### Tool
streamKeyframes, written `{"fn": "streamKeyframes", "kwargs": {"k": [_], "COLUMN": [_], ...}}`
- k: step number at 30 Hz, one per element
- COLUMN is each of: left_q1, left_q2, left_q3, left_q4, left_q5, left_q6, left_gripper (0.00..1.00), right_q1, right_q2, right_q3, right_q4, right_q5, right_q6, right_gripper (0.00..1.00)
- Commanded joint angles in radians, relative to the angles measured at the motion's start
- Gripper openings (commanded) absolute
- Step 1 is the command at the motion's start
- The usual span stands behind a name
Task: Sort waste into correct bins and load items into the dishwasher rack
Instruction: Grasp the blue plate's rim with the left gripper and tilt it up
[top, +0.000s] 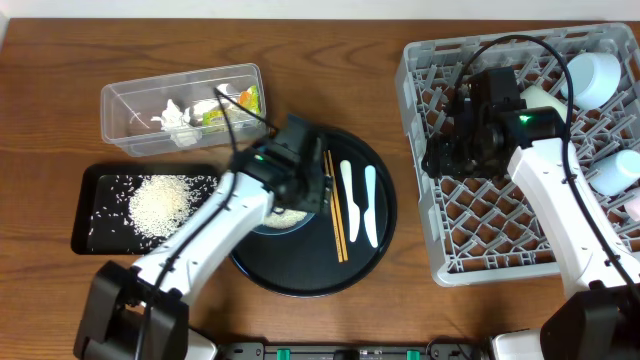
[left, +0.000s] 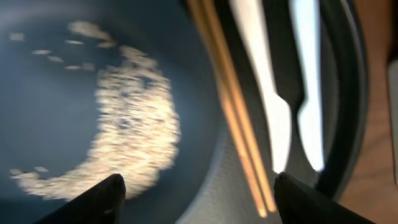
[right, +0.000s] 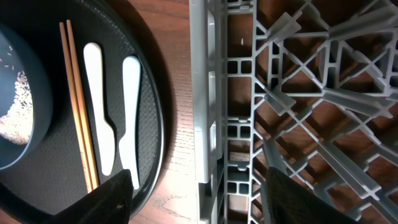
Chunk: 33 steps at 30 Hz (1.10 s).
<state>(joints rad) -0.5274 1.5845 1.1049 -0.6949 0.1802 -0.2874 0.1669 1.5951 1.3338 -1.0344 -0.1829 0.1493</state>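
Rice (left: 130, 124) lies in the blue bowl (left: 43, 112) under the open, empty left gripper (left: 198, 200), while the right gripper (right: 199, 202), also spread empty, hovers over the edge of the rack (right: 298, 93).

No legible text, brand, no. or sign in any of the three views. Yellow-green wrapper (top: 214, 116), lying in the clear tub (top: 120, 100) at far left, shows colored print, but it is too small and blurred in the overhead pic to make out a single letter.
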Motion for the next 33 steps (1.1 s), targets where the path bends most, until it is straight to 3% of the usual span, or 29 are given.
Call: {"fn": "streamKeyframes", "kwargs": {"k": [1,14,18,21,30,33], "left_q1": [-0.05,-0.098,-0.098,-0.098,-0.098,-0.098], "left_q2": [0.02,0.189,0.225,0.232,0.231,0.223], "left_q3": [0.005,0.003,0.003,0.002,0.003,0.014], "left_q4": [-0.002,0.004,0.004,0.004,0.002,-0.012], "left_q5": [-0.039,-0.221,-0.221,-0.222,-0.222,-0.222], "left_q6": [0.017,0.016,0.016,0.016,0.016,0.016], "left_gripper": [0.79,0.79,0.73,0.62,0.06,0.06], "right_q1": [0.004,0.004,0.004,0.004,0.004,0.004], "right_q2": [0.002,0.002,0.002,0.002,0.002,0.002], "right_q3": [-0.002,-0.002,-0.002,-0.002,-0.002,-0.002], "right_q4": [0.001,0.001,0.001,0.001,-0.006,-0.006], "right_q5": [0.003,0.004,0.003,0.003,0.004,0.003], "right_q6": [0.003,0.002,0.002,0.002,0.002,0.002], "right_gripper": [0.65,0.65,0.65,0.65,0.65,0.65]}}
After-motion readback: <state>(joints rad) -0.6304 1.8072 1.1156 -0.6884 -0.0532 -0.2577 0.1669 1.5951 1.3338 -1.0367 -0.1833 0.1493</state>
